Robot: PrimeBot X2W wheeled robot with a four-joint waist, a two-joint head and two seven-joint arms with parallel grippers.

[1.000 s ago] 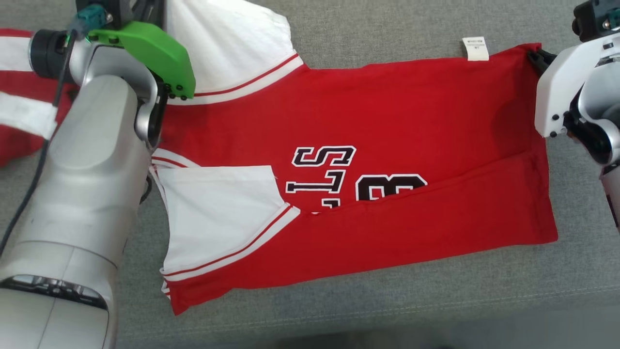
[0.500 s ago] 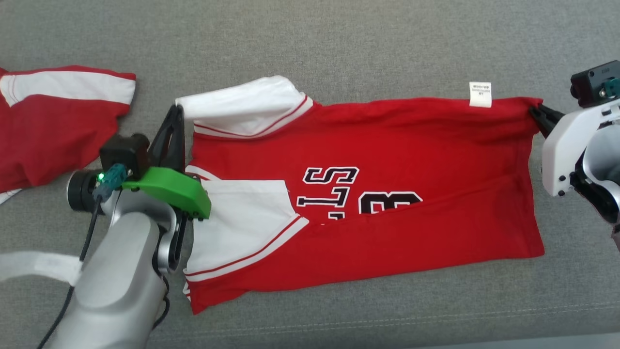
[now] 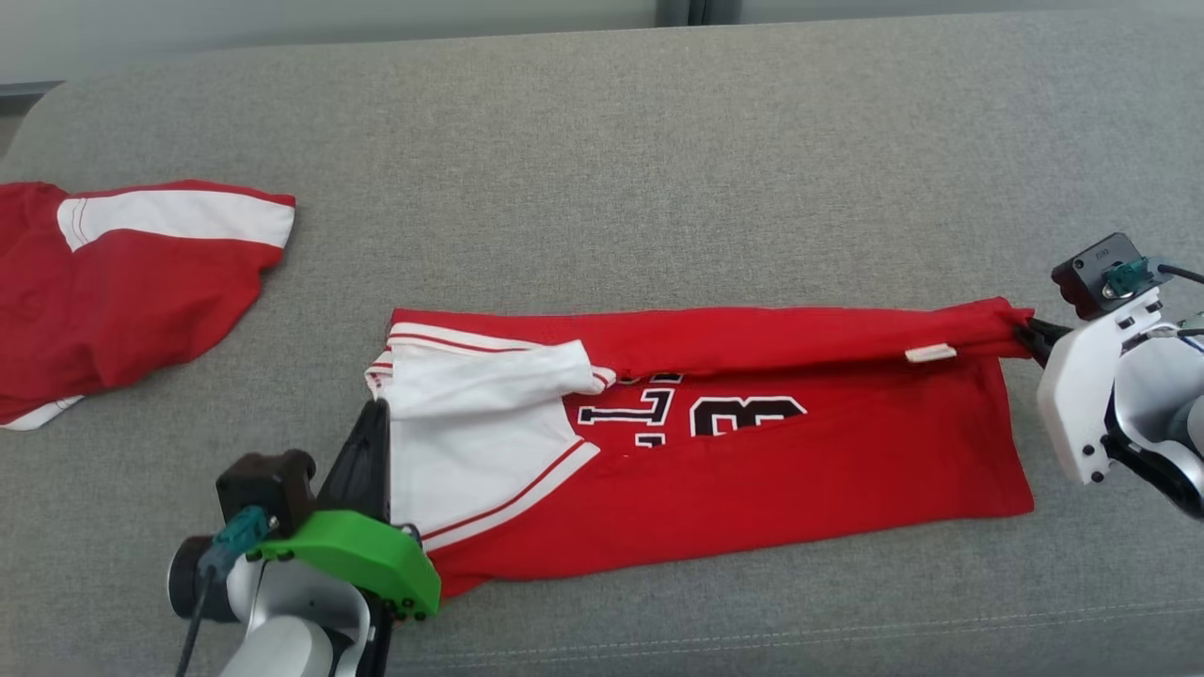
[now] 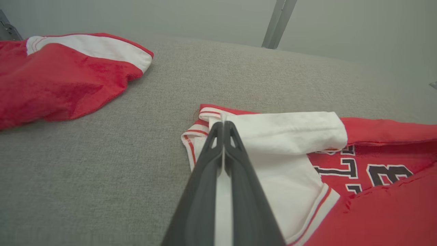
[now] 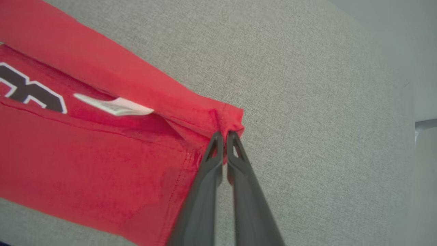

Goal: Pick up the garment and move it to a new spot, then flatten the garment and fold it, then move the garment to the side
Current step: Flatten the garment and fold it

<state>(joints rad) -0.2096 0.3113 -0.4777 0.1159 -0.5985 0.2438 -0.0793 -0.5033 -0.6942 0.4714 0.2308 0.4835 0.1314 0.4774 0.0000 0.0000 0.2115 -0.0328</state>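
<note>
Garment lies half-folded mid-way across the grey upholstered surface, pinched at both ends.
Its far long edge is turned over toward 6 o'clock, covering the top of the black lettering, and its white sleeves sit at the 9 o'clock end. A second red-and-white garment lies well apart at 10 o'clock. At 7 o'clock the left gripper is closed on the white sleeve's edge. At 3 o'clock the right gripper is clamped on the red corner. A white label pokes from the fold.
</note>
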